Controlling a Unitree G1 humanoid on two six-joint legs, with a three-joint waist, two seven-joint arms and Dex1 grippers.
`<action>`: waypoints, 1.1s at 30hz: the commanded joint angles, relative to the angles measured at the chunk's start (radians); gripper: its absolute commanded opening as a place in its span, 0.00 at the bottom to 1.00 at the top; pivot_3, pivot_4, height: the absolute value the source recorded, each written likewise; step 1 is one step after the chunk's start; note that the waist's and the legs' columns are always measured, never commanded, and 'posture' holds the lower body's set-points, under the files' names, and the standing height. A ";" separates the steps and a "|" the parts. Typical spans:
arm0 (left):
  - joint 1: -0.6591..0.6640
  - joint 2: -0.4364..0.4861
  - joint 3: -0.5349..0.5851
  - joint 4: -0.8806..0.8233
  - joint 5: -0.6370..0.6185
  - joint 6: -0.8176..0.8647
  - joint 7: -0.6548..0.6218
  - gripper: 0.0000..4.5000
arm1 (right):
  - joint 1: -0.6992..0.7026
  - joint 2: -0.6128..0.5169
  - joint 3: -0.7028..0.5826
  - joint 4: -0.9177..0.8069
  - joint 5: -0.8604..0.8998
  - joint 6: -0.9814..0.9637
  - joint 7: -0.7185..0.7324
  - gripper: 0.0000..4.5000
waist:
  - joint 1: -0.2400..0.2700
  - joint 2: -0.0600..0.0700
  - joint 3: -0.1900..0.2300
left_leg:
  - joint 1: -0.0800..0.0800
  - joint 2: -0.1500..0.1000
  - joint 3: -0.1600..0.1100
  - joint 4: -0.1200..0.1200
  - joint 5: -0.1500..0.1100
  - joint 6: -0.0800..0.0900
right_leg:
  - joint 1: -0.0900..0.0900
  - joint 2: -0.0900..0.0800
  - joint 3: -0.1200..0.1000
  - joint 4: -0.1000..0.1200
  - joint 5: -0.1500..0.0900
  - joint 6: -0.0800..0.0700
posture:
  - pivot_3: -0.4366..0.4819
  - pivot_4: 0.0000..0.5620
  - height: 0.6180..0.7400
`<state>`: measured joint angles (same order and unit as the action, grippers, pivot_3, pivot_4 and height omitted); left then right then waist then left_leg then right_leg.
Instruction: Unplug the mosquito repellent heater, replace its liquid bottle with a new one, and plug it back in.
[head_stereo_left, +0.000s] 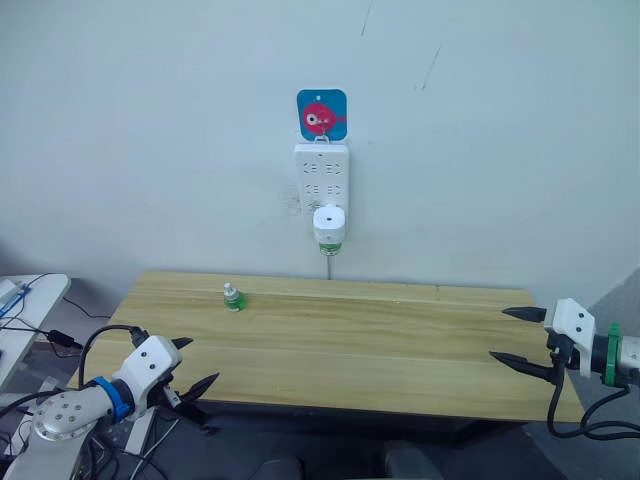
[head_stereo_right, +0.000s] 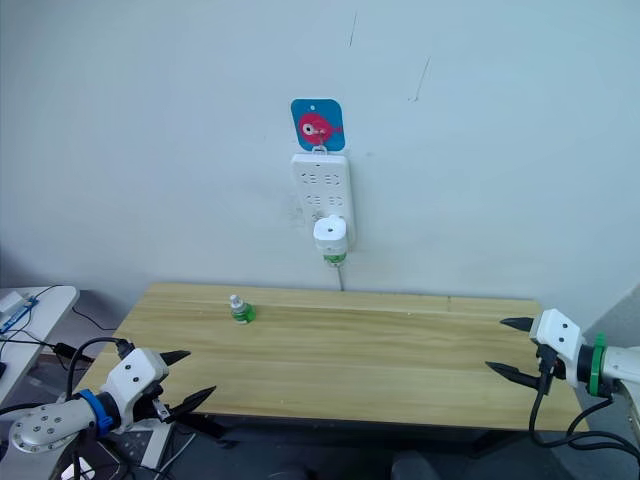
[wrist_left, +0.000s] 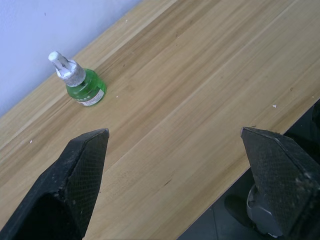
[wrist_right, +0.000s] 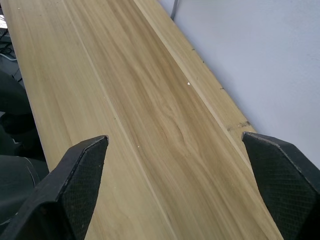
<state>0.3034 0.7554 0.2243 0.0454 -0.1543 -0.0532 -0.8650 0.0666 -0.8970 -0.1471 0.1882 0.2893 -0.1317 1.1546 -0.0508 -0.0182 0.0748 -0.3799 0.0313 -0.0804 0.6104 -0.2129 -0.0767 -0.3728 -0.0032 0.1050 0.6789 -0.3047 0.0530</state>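
left gripper (head_stereo_left: 188, 366): mine, spread wide with nothing in it, hanging off the near left corner of the worktop (head_stereo_left: 380, 350).
right gripper (head_stereo_left: 518, 336): also mine, spread wide and empty, at the worktop's right end with its fingers pointing in over the wood.
new bottle (head_stereo_left: 233, 297): little green one with the pale cap, standing upright on the worktop toward its back left, well apart from both grippers.
heater (head_stereo_left: 329, 223): white, plugged into the bottom of the power strip (head_stereo_left: 322, 178) on the wall above the worktop's back edge.
old bottle (head_stereo_left: 329, 247): green bit poking out under the heater, right above the worktop's back edge.
fish sticker (head_stereo_left: 321, 114): blue square with a pink fish, just above the strip.
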 joint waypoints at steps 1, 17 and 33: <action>-0.008 0.010 -0.005 0.002 0.002 -0.018 -0.011 1.00 | 0.010 -0.016 -0.038 -0.056 0.010 0.010 -0.007 1.00 | 0.000 0.000 0.000 | 0.000 0.000 0.000 0.000 0.000 0.000 | 0.000 0.000 0.000 0.000 0.000 0.000 | 0.49 0.07 1.00; -0.018 0.026 -0.005 0.049 -0.012 -0.069 -0.065 1.00 | 0.043 -0.017 -0.067 -0.130 0.017 0.069 -0.020 1.00 | -0.001 0.000 0.000 | 0.000 0.000 0.000 0.000 0.000 0.000 | 0.000 0.000 0.000 0.000 0.000 0.000 | 0.48 0.07 1.00; -0.037 0.029 0.014 0.058 -0.048 -0.101 -0.084 1.00 | 0.071 -0.018 -0.074 -0.132 0.012 0.055 -0.019 1.00 | -0.004 0.000 0.000 | 0.000 0.000 0.000 0.000 0.000 0.000 | 0.000 0.000 0.000 0.000 0.000 0.000 | 0.47 0.09 1.00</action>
<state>0.2728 0.7628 0.2044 0.1178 -0.1905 -0.1418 -0.9499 0.1391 -0.8996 -0.1793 0.0828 0.2956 -0.0592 1.1345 -0.0549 -0.0183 0.0749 -0.3797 0.0314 -0.0804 0.6104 -0.2130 -0.0764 -0.3727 -0.0031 0.1048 0.6789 -0.3049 0.0528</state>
